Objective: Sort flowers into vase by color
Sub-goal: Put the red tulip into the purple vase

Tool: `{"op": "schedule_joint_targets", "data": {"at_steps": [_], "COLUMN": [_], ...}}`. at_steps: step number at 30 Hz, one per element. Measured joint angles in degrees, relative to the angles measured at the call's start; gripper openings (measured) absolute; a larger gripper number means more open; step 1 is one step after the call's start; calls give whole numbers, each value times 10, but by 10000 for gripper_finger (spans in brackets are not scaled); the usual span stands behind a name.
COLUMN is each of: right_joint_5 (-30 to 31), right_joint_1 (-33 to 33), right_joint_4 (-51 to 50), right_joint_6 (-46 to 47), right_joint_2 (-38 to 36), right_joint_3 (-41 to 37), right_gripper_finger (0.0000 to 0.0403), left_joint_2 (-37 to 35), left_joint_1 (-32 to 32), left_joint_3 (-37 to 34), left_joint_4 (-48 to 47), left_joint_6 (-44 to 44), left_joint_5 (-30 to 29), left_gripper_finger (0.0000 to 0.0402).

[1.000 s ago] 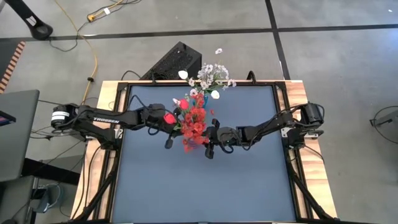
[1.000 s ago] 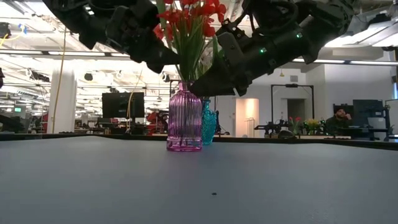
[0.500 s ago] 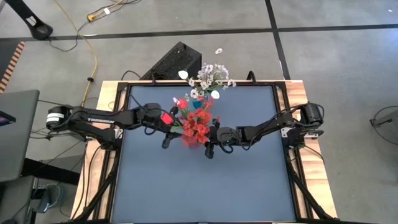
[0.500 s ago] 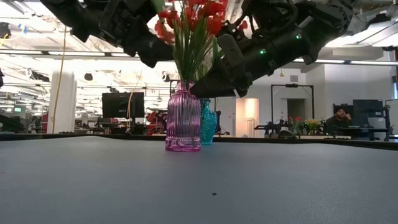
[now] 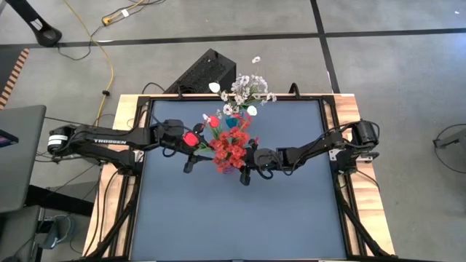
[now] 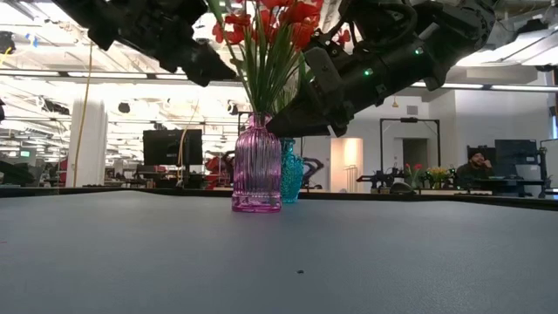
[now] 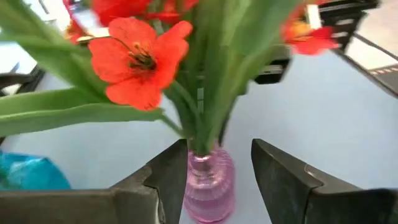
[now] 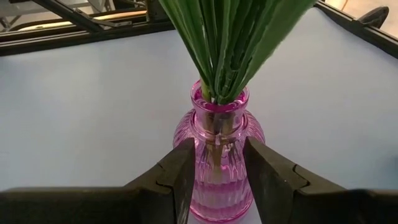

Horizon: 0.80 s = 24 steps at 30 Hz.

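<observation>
A bunch of red flowers [image 5: 229,148] stands with its green stems [image 8: 227,56] in a ribbed pink vase [image 6: 257,170] at the middle of the table. My right gripper [image 8: 217,146] is shut on that vase from the table's right. My left gripper [image 7: 219,146] stands open just left of the bunch, level with the stems above the vase mouth, with nothing between its fingers. White flowers [image 5: 246,91] stand in a teal vase [image 6: 292,173] near the far edge. My right gripper pinches the pink vase's shoulder [image 8: 217,163], just below the neck, between its two fingers. The fingers come from the table's right, slanting down. The vase stands upright with its base [image 6: 257,207] on the table.
The dark mat [image 5: 233,218] lies bare toward the near edge. A wooden frame [image 5: 124,116] borders it. A black box [image 5: 207,71] sits on the floor beyond the far edge. In the low view an office with a seated person [image 6: 478,166] shows far behind.
My left gripper has opened and drawn back from the red flowers toward the table's left edge. The flowers stay in the pink vase. My right gripper has kept still on the vase.
</observation>
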Motion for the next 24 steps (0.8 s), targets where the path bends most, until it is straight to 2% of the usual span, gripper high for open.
{"op": "schedule_joint_targets", "data": {"at_steps": [4, 10, 15, 24], "right_joint_5": [0, -1, -1, -2], "right_joint_1": [0, 0, 0, 0], "right_joint_4": [0, 1, 1, 1], "right_joint_6": [4, 4, 9, 19], "right_joint_2": [0, 0, 0, 0], "right_joint_3": [0, 0, 0, 0], "right_gripper_finger": [164, 164, 164, 164], "left_joint_2": [-13, -11, -9, -15], "left_joint_1": [0, -1, -9, -33], "left_joint_3": [0, 0, 0, 1], "left_joint_4": [-30, -108, -107, -118], "left_joint_6": [20, 49, 80, 136], "left_joint_5": [44, 78, 146, 148], "left_gripper_finger": [167, 167, 167, 167]}}
